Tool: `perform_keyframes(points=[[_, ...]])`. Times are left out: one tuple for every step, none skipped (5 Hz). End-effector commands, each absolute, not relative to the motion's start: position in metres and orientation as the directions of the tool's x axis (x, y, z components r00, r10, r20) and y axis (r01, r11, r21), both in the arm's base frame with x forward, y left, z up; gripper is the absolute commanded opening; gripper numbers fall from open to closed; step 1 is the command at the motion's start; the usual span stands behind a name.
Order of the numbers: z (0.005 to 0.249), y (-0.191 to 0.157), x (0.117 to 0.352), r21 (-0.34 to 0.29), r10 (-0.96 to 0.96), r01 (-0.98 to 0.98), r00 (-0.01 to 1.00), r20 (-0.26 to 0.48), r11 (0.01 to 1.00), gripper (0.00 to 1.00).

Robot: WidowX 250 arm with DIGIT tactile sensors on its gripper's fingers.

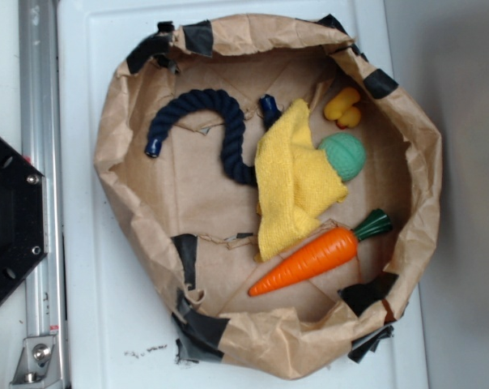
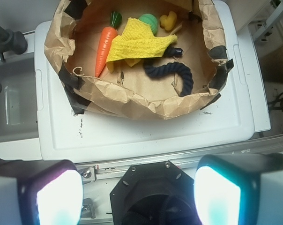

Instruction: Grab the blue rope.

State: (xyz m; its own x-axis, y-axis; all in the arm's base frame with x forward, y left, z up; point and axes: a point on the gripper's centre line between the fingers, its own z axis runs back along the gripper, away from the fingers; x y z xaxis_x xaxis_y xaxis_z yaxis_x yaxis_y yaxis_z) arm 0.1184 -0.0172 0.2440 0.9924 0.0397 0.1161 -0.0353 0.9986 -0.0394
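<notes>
The gripper (image 2: 134,187) hangs back over the arm's base, its two glowing fingers (image 2: 57,197) spread wide with nothing between them, well short of the paper bag (image 2: 132,101). Just past the bag's crumpled near wall lies the rope (image 2: 176,72), hooked in an arch on the bag floor. One capped end sits bare; the other end pokes out beside the yellow cloth (image 1: 293,178), which covers the rope's middle. Beyond are the carrot (image 1: 313,259), green ball (image 1: 344,156) and a yellow toy (image 1: 343,107). Risks, as I judge them: a descent near the covered middle could pinch cloth with the rope, and a low approach could snag the bag's raised rim.
</notes>
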Motion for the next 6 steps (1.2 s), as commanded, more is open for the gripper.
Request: perform_keyframes(points=[[0.244, -0.017, 0.118, -0.039, 0.04, -0.035, 0.992, 0.116, 0.999, 1.0], [0.201, 0.002, 0.166, 0.003, -0.085, 0.085, 0.988, 0.132, 0.996, 1.0], [0.172, 0.011, 0.2, 0.047, -0.227, 0.223, 0.966, 0.122, 0.974, 1.0], [0.148, 0.022, 0.215, 0.064, -0.362, 0.356, 0.924, 0.126, 0.932, 1.0], [0.108, 0.041, 0.225, 0.082, -0.39, 0.385, 0.919, 0.051, 0.919, 1.0], [0.073, 0.049, 0.232, 0.073, -0.439, 0.438, 0.898, 0.004, 0.896, 1.0]])
